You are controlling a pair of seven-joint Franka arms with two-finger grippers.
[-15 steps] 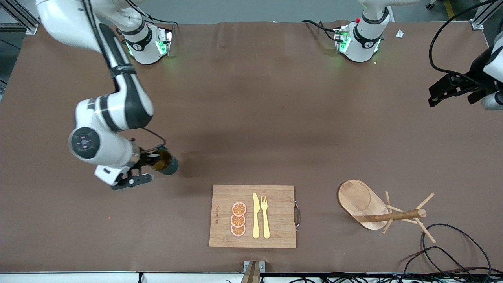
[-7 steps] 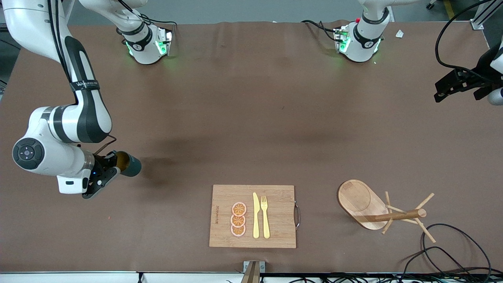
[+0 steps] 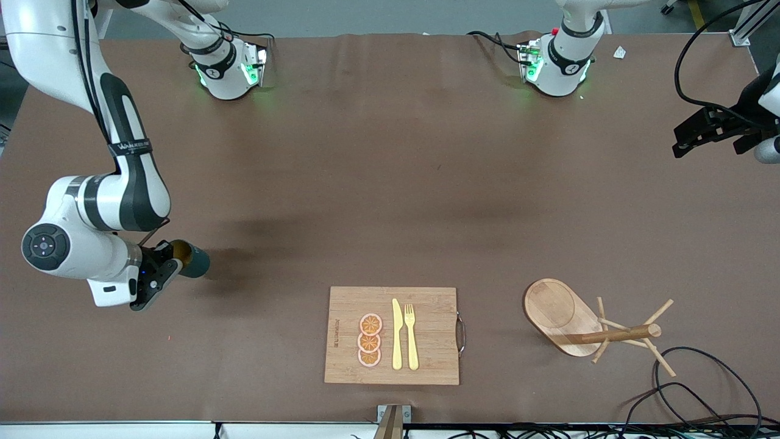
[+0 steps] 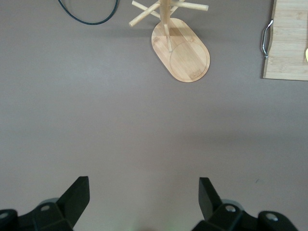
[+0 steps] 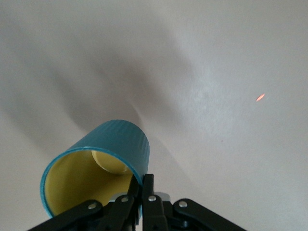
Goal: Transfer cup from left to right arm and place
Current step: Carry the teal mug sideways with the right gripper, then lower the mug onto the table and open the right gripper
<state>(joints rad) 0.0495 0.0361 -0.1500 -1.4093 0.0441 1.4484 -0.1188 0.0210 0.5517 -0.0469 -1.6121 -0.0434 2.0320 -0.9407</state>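
The dark teal cup (image 3: pixel 195 261) lies tilted on its side in my right gripper (image 3: pixel 175 258), over the brown mat toward the right arm's end of the table. In the right wrist view the fingers (image 5: pixel 153 192) are shut on the rim of the cup (image 5: pixel 118 142), one inside and one outside, and its yellow inside faces the camera. I cannot tell whether the cup touches the mat. My left gripper (image 3: pixel 684 139) hangs open and empty at the left arm's end of the table. In the left wrist view, only bare mat shows between the left gripper (image 4: pixel 144 186) fingers.
A wooden cutting board (image 3: pixel 429 305) with orange slices, a yellow knife and a fork lies near the front edge. A wooden mug tree (image 3: pixel 616 334) on an oval base stands beside it toward the left arm's end. Black cables (image 3: pixel 701 381) trail near that corner.
The right arm has carried the cup away from the cutting board toward its own end of the table. The left gripper drifted slightly outward, then held still.
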